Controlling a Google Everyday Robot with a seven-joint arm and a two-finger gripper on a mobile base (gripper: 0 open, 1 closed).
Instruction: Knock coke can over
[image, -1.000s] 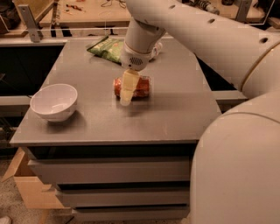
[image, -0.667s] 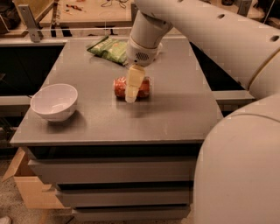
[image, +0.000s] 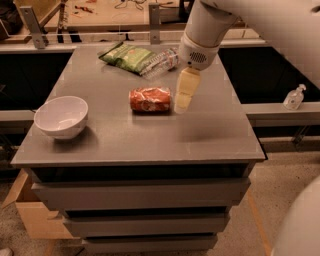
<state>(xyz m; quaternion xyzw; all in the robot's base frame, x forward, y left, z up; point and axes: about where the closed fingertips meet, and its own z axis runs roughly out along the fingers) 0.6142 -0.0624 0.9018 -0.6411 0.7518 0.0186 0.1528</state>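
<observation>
**Q:** Grey table (image: 210, 135), fine, but where's your gripper (image: 181, 106)?

**A:** I've got it hanging just right of the coke can (image: 150, 99), jaws wide open, holding nothing. Can lies on its side mid-table, long axis running left-right toward the jaws. Looks knocked over to me lol.

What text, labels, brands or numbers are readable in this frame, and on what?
Nothing can be read as words.
coke can, lying on its side: pale markings, too blurred to read.
green bag: print, too blurred to read.
clear bottle: no label can be read.
small bottle on the right ledge: too small to read.
gripper, just right of the can: no markings visible.
</observation>
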